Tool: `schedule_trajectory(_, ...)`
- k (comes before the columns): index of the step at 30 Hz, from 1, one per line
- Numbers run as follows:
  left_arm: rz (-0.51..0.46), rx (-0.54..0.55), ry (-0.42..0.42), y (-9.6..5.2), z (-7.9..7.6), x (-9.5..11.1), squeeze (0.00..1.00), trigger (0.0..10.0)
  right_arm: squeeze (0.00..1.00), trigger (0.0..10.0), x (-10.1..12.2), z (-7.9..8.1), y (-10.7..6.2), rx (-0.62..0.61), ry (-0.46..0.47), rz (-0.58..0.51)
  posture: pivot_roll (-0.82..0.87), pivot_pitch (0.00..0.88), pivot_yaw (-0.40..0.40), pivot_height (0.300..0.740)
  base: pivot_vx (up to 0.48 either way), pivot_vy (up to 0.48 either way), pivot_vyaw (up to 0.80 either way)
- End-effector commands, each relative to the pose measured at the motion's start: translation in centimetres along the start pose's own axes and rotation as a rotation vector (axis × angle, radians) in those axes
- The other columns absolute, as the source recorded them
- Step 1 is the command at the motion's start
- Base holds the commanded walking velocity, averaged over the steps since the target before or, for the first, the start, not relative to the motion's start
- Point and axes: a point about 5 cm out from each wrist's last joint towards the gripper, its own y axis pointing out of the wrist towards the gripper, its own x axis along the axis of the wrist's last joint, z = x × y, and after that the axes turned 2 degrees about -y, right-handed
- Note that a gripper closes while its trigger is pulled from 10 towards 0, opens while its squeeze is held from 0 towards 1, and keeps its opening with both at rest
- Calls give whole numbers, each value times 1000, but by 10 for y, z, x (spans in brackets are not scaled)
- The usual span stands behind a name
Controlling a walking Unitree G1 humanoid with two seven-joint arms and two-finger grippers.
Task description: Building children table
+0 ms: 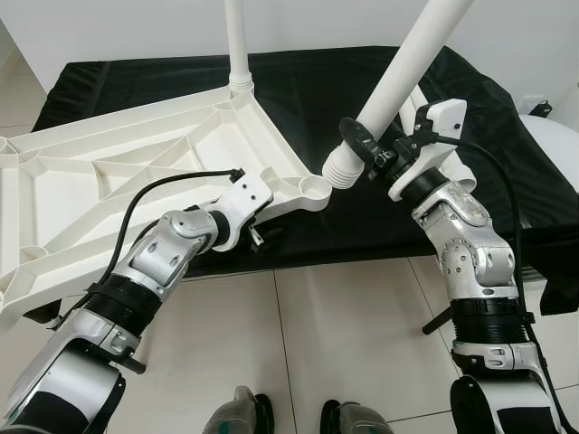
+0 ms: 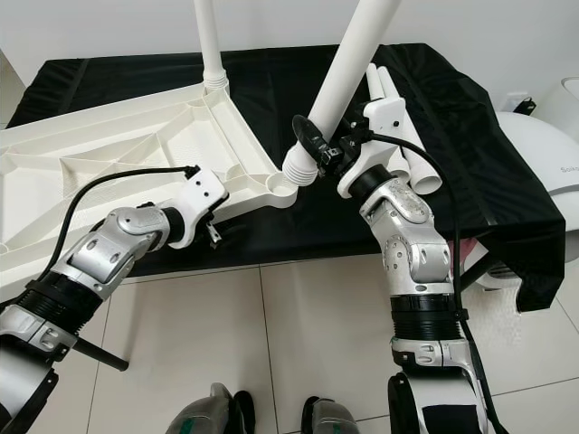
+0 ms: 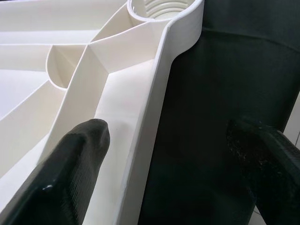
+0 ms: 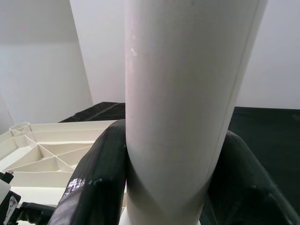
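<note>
A white plastic table top [image 1: 109, 172] lies upside down, ribs up, on a black-covered surface [image 1: 317, 81]. One white leg [image 1: 237, 45] stands upright in its far corner. My right gripper [image 1: 371, 145] is shut on a second white leg [image 1: 403, 77], which is tilted. That leg's threaded end [image 1: 339, 172] is above and to the right of the near corner socket [image 1: 313, 187]. My left gripper [image 3: 173, 140] is open and straddles the table top's rim [image 3: 145, 140] just short of that socket. One finger [image 3: 79, 154] is inside the rim, the other over the black cloth.
Spare white legs [image 2: 403, 136] lie on the cloth behind my right gripper. A white rounded object [image 2: 543, 172] stands at the right. The black cloth hangs over the front edge above the pale tiled floor [image 1: 344, 325]. My feet [image 1: 298, 416] are close to it.
</note>
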Motion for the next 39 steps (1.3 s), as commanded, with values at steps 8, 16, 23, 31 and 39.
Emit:
schedule_trajectory(8, 55, -100, 39, 2, -9, -4, 0, 10000, 0, 10000, 5, 0, -3, 0, 0, -23, -68, 133, 45, 740, 0, 0, 0)
schedule_trajectory(16, 66, -131, 52, 3, -11, -3, 0, 10000, 0, 10000, 5, 2, -3, 3, 4, -26, -73, 126, 51, 740, 0, 0, 0)
schedule_trajectory(23, 16, -193, -39, 4, -18, 7, 0, 10000, 0, 10000, 4, 2, -4, 2, 4, -26, -76, 123, 53, 740, 0, 0, 0)
schedule_trajectory(31, 7, -217, -40, 2, -20, 6, 0, 6392, 0, 10000, 4, 2, -4, 2, 3, -26, -75, 120, 53, 740, 0, 0, 0)
schedule_trajectory(39, 40, -247, -31, 0, -24, 2, 0, 8627, 0, 10000, 4, 2, -4, 2, 0, -28, -73, 120, 56, 740, 0, 0, 0)
